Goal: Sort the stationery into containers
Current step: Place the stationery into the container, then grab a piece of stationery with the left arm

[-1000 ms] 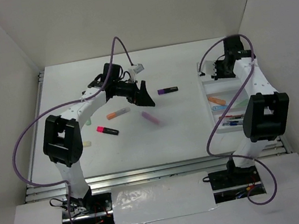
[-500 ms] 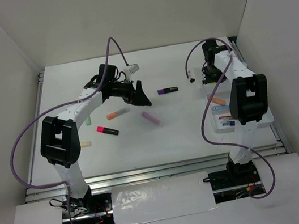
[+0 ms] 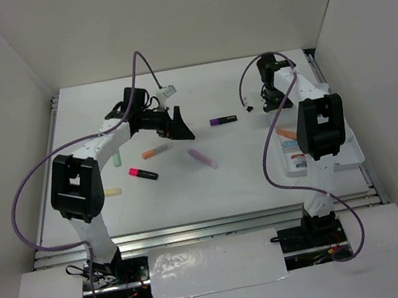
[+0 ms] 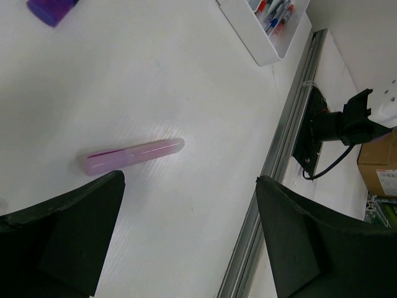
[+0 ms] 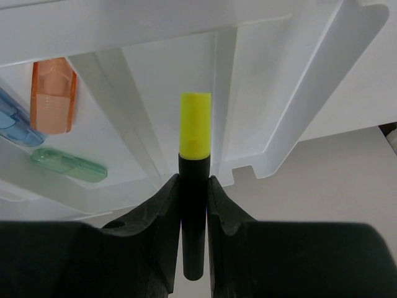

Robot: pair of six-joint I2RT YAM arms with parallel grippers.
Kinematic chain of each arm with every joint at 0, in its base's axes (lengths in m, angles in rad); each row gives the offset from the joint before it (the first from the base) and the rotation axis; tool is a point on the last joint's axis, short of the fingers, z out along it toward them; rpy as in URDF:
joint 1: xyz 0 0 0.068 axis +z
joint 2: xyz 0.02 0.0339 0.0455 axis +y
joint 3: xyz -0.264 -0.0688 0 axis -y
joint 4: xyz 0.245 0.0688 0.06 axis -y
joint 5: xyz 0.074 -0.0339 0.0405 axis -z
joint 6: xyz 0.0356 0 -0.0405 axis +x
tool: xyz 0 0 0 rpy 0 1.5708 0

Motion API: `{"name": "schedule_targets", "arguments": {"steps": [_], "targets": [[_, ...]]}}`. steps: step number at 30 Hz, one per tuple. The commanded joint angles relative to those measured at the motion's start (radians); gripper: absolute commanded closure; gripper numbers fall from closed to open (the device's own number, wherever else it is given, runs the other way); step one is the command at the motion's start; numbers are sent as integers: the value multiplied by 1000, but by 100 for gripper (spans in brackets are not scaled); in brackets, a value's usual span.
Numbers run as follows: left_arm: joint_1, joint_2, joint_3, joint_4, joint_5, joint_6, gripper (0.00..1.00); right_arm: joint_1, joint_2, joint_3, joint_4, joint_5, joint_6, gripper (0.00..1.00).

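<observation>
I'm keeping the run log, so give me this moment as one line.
left tool: open, empty, near pink marker | right tool: shut on yellow-capped highlighter, at white tray | highlighter not yet placed

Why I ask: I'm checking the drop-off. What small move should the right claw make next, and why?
Probably lower the right claw a little toward the white tray. It grips a yellow-capped black highlighter whose cap sits over a bare compartment, beside the one holding an orange marker; releasing from here might bounce it out.
</observation>
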Motion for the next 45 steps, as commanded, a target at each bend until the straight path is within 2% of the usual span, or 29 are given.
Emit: {"name": "schedule_targets", "arguments": {"steps": [1, 3, 7, 9, 10, 13, 15, 20, 21, 25, 28, 32, 35, 40, 45], "targets": [[13, -46, -5, 37, 41, -5, 1, 17, 31, 44, -41, 47, -23, 88], [13, -50, -3, 24, 18, 9, 1, 17, 32, 32, -26, 61, -23, 82], [6, -57, 4, 14, -69, 43, 1, 15, 32, 29, -21, 65, -23, 77], [-5, -55, 21, 18, -147, 51, 1, 14, 35, 32, -20, 70, -20, 70], [-11, -51, 41, 17, -172, 54, 1, 12, 34, 32, -15, 70, -15, 62], [-46, -32, 79, 27, -293, 54, 1, 12, 26, 27, 2, 64, -12, 52], [-59, -20, 86, 59, -357, 66, 1, 9, 14, 9, 25, 67, -11, 50], [-101, 25, 130, 155, -373, 149, 1, 0, -8, 44, 36, 49, -4, 50], [-109, 67, 148, 150, -375, 207, 1, -5, -18, 64, 19, 12, 11, 51], [-123, 231, 365, 81, -304, 252, 11, -20, -95, 142, -64, -149, 80, 52], [-123, 342, 461, 75, -240, 267, 17, -32, -217, 70, -54, -273, 126, 52], [-131, 469, 547, 99, -227, 281, 22, -43, -398, -33, -29, -387, 189, 52], [-141, 561, 662, 55, -237, 287, 23, -52, -462, -47, -63, -465, 244, 52], [-175, 647, 747, 23, -295, 322, 23, -57, -529, -51, -112, -554, 305, 52], [-203, 724, 842, -68, -411, 380, 25, -57, -574, -76, -127, -579, 318, 52]]}}
